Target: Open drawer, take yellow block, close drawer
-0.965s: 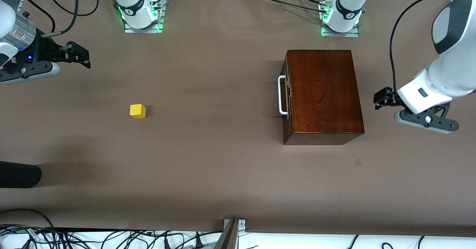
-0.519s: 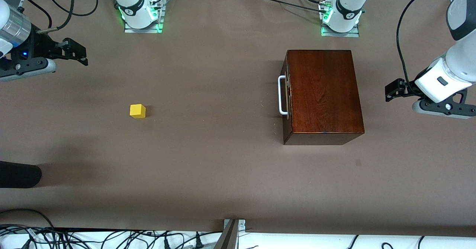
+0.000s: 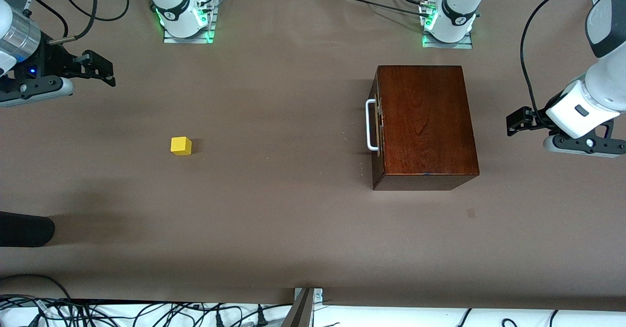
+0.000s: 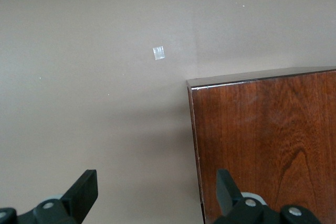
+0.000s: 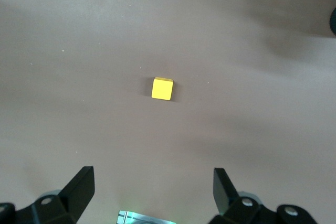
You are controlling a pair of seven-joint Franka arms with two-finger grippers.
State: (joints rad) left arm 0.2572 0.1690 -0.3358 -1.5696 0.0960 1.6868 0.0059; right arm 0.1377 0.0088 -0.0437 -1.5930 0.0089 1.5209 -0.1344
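While both arms hang out at the worktop (image 3: 293, 219) ends, nothing is held. Front view: box (image 3: 425, 121) sits toward left arm's end, drawer (image 3: 377, 126) shut flush, white handle (image 3: 370, 124) facing the right arm's end. Block (image 3: 181, 146) lies bare on worktop toward right arm's end, well apart from box and a bit nearer the front cam than the handle's middle.

Right gripper (image 3: 100, 70) is up over the worktop edge at its own end, well apart from block. Front view gives it side-on only; right wrist view settles it: fingers (image 5: 79, 187) spread wide, nothing between, block (image 5: 162, 88) small and well clear of them on brown cover.

Left gripper (image 3: 518, 121) hangs over the worktop between box and that end's edge, not touching the box. Left wrist view: fingers (image 4: 84, 192) wide apart, empty; one finger lies over the box top (image 4: 262, 145) in that view, the other over bare worktop.

Only left wrist view shows box corner + wood grain close up, plus a small pale square mark (image 4: 158, 52) on the cover; front view has it as a faint patch (image 3: 470, 213) nearer the cam than box. Handle & drawer front seen in front view only. Dark object (image 3: 24, 229) at the right arm's end, front view; can't tell what it is.
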